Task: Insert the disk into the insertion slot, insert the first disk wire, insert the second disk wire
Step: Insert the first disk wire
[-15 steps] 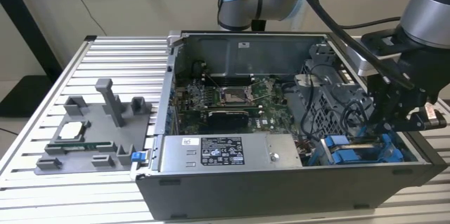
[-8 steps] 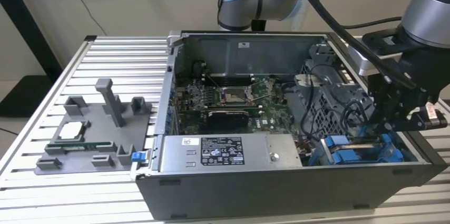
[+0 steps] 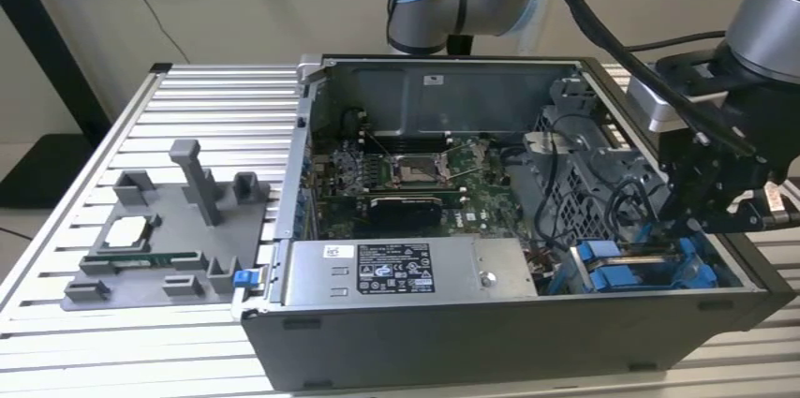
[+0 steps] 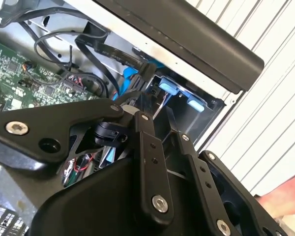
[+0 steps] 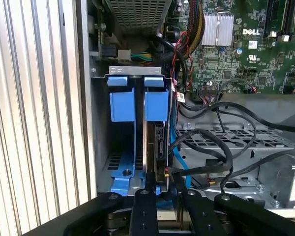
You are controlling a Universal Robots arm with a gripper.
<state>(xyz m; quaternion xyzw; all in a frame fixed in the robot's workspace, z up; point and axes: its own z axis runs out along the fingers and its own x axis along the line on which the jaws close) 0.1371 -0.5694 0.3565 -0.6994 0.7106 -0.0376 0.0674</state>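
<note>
In the first wrist view the gripper [image 5: 163, 186] hangs just before the disk [image 5: 158, 145], open and holding nothing. The disk stands edge-on inside the slot [image 5: 135, 70], a blue tab [image 5: 156, 105] at its far end. Black wires [image 5: 211, 142] loop just beside it. Beyond lies the motherboard [image 5: 246, 54]. In the exterior view the slot sits at the lower right of the case [image 3: 500, 342]

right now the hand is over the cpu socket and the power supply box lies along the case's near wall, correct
No. The exterior view shows the hand over the blue drive bay on the exterior view's right, not the CPU socket. The power supply box does lie along the near wall.
</note>
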